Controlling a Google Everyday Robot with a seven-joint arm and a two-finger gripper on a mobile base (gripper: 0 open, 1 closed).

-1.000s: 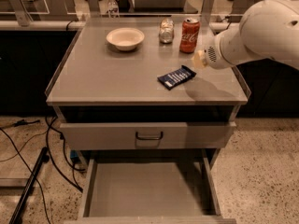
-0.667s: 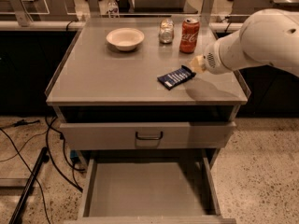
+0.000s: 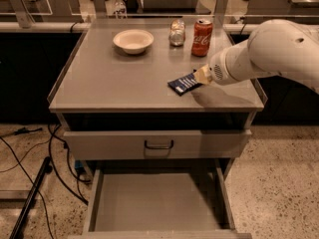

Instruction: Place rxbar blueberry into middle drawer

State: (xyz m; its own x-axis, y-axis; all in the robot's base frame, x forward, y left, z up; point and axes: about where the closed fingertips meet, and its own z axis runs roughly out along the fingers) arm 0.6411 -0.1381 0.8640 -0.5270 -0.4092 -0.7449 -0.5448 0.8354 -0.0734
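One view only, looking down on a grey cabinet top (image 3: pixel 109 78); just right of centre, toward 3 o'clock, rxbar blueberry (image 3: pixel 184 83) on that top, dark blue with white lettering, laid slantwise from 8 o'clock to 2 o'clock; at its 2 o'clock end, gripper (image 3: pixel 202 76), pale yellowish, touching the wrapper; cannot tell whether clamped on the bar or merely against it. Behind the gripper, toward 3 o'clock, thick white arm (image 3: pixel 269 49) reaching in from the right edge; beneath it, a soft shadow on the top. Up at 12 o'clock from the bar, red cola can (image 3: pixel 202 30) standing upright, well apart from the bar; just beside the can at its 9 o'clock, a small silvery container (image 3: pixel 176 33); farther toward 9 o'clock, white bowl (image 3: pixel 133 40), upright. Down at 6 o'clock, closed drawer front (image 3: pixel 158 144) with black handle; below that, middle drawer (image 3: pixel 157 203) pulled out, flat grey floor and low side walls showing, well apart from the bar. At 8 o'clock, black cables (image 3: pixel 30 153) on speckled floor.
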